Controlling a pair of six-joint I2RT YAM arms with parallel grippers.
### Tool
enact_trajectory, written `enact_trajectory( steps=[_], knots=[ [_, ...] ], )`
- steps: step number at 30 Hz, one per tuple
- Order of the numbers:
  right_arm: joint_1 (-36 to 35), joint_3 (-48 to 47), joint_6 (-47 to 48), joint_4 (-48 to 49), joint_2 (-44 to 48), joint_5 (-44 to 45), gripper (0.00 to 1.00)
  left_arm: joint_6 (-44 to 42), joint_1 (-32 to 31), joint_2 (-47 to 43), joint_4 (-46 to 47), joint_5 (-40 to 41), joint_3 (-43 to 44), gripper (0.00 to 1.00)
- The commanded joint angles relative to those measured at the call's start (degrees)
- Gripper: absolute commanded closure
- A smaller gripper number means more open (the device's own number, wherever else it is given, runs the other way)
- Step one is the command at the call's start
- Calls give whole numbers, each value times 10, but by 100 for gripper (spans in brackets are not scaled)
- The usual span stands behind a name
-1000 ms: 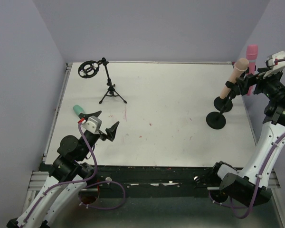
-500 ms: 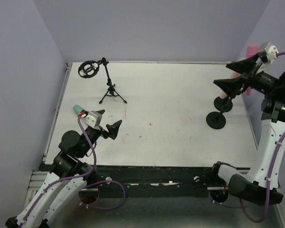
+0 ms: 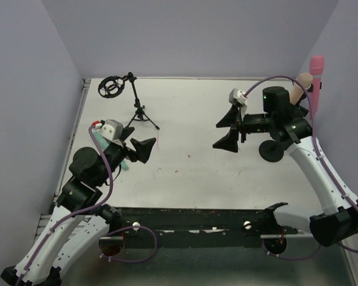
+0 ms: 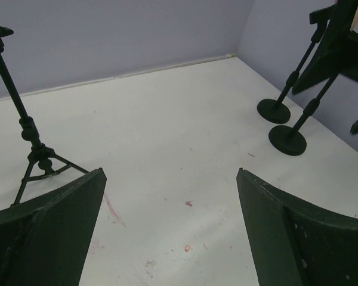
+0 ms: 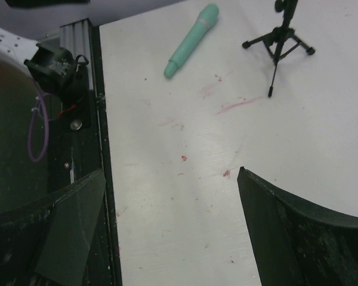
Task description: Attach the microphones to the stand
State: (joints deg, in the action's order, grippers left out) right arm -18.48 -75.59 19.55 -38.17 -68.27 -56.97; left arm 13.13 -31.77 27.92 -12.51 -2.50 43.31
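Here, the tripod stand [image 3: 137, 113] is seen near the far left corner of the white table [image 3: 197, 179], and a black ring holder [image 3: 111, 87] is carried at its top. The green microphone [image 5: 191, 40] is laid flat on the table, just to the left of the tripod stand and a little nearer to the arm bases. It is not gripped by anything.

The left gripper [image 3: 135, 145] is held just in front of the tripod stand, on the near side, partly above the green microphone. Its fingers [image 4: 48, 238] are spread wide apart, and only bare table is seen between them in the wrist view.

The right gripper [image 3: 227, 132] is held to the right of the tripod stand, over the middle of the table, and is turned toward it. Its fingers [image 5: 298, 238] are also spread wide, and nothing is held.

The pink microphone [image 3: 316, 74] and the beige microphone [image 3: 299, 86] are found far to the right of the tripod stand, well apart from it, upright at the right edge of the table. They are carried on two thin round-foot stands [image 4: 287, 140]. The beige one is partly hidden behind the right arm.
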Motion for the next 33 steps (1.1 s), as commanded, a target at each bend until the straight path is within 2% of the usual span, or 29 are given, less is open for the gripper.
enact_trajectory(
  steps=[1,7,9,11,15,21,26,33],
  knots=[
    [-17,88,51,17,-1,47,1,76,38,74,-19,-50,62,1],
    [-17,205,49,105,12,6,0,173,101,171,10,-109,120,1],
    [-17,245,24,149,1,2,1,189,108,200,7,-89,143,1],
    [-17,234,66,114,-12,11,1,197,109,228,-10,-63,170,1],
    [-17,240,66,120,-24,31,0,208,109,291,-43,2,216,1],
    [-17,252,72,130,-4,48,0,136,112,363,-12,108,233,2],
    [-17,254,73,131,2,56,0,90,122,418,28,100,248,1],
    [-17,258,77,132,0,51,0,36,143,493,104,143,244,2]
  ],
)
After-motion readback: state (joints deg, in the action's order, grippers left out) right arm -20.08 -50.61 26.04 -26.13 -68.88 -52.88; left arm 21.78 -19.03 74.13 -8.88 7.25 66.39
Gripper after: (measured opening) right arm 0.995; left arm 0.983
